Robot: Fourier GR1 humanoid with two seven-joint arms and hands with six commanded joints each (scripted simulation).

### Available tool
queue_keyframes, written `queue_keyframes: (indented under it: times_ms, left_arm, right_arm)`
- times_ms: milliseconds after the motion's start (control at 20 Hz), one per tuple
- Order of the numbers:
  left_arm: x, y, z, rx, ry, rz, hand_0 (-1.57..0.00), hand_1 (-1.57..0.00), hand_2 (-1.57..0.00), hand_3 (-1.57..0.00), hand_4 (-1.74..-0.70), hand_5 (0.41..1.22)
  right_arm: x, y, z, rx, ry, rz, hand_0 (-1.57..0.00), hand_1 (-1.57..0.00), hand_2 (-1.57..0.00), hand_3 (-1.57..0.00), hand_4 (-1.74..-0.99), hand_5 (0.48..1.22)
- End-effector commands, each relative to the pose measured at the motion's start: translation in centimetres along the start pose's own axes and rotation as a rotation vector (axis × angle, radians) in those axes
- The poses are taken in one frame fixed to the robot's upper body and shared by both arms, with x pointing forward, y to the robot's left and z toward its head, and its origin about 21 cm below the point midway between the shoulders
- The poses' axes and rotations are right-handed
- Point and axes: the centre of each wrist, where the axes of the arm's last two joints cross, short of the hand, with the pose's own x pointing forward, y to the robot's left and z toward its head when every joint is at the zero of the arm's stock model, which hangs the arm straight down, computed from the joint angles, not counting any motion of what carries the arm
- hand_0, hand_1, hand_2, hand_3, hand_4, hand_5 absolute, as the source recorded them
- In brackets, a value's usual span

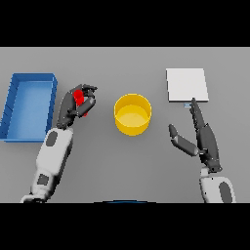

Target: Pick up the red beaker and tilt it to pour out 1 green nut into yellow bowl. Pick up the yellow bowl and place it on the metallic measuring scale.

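Note:
The red beaker is mostly hidden inside my left hand, whose fingers and thumb curl round it, left of the yellow bowl. The bowl stands upright at the table's middle; I cannot make out a green nut in it. The metallic measuring scale lies flat at the back right as a pale square plate. My right hand is held open above the table just in front of the scale, fingers straight and pointing toward it, thumb spread to the left.
A blue open tray stands at the far left, close beside my left forearm. Bare grey table spreads in front of the bowl between both arms.

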Motion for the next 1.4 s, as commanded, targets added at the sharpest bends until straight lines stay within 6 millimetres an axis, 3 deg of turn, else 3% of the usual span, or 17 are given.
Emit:
queue_keyframes:
  times_ms: [0,150,200,350,400,600,750,1150,1350]
  left_arm:
    - [0.1,-0.4,0.0,0.005,-0.009,-0.037,-0.76,-0.78,-0.84,-0.88,-1.52,0.999]
    - [0.5,-0.3,-0.2,0.000,-0.023,-0.089,-1.15,-1.17,-1.20,-1.11,-1.62,1.107]
    - [0.3,-0.4,-0.1,-0.008,-0.021,-0.081,-1.24,-1.25,-1.27,-1.15,-1.64,1.130]
    - [0.6,-0.6,-0.1,-0.013,-0.031,-0.084,-1.40,-1.41,-1.42,-1.36,-1.54,1.174]
    - [0.8,-0.2,-0.1,-0.016,-0.050,-0.057,-1.43,-1.44,-1.45,-1.40,-1.58,1.171]
    - [2.3,0.4,-0.3,-0.039,-0.114,0.079,-1.51,-1.52,-1.52,-1.50,-1.68,1.144]
    - [3.8,0.7,-0.5,-0.053,-0.134,0.076,-1.54,-1.54,-1.55,-1.54,-1.71,1.132]
    - [6.5,1.6,-1.3,-0.119,-0.161,-0.079,-1.56,-1.56,-1.56,-1.55,-1.72,1.139]
    - [8.6,1.7,-2.1,-0.178,-0.174,-0.313,-1.56,-1.57,-1.57,-1.56,-1.73,1.124]
  right_arm:
    - [0.1,0.0,0.2,0.003,-0.010,-0.012,0.00,0.00,0.00,0.00,-1.239,0.648]
    - [0.3,-0.1,0.3,0.004,-0.015,-0.003,0.00,0.00,0.00,0.00,-1.241,0.650]
    - [0.0,-0.4,0.4,0.004,0.002,0.000,0.00,0.00,0.00,0.00,-1.242,0.650]
    - [0.0,0.0,0.1,0.016,-0.003,-0.029,0.00,0.00,0.00,0.00,-1.255,0.644]
    - [0.2,-0.1,-0.1,0.010,0.001,-0.034,0.00,0.00,0.00,0.00,-1.251,0.641]
    - [0.0,0.1,0.4,0.014,-0.011,-0.002,0.00,0.00,0.00,0.00,-1.238,0.643]
    - [0.0,0.2,0.4,0.017,-0.011,0.001,0.00,0.00,0.00,0.00,-1.228,0.645]
    - [0.1,0.3,0.1,0.009,-0.053,0.040,0.00,0.00,0.00,0.00,-1.219,0.661]
    - [0.1,0.3,0.4,0.009,-0.032,0.052,0.00,0.00,0.00,0.00,-1.199,0.658]
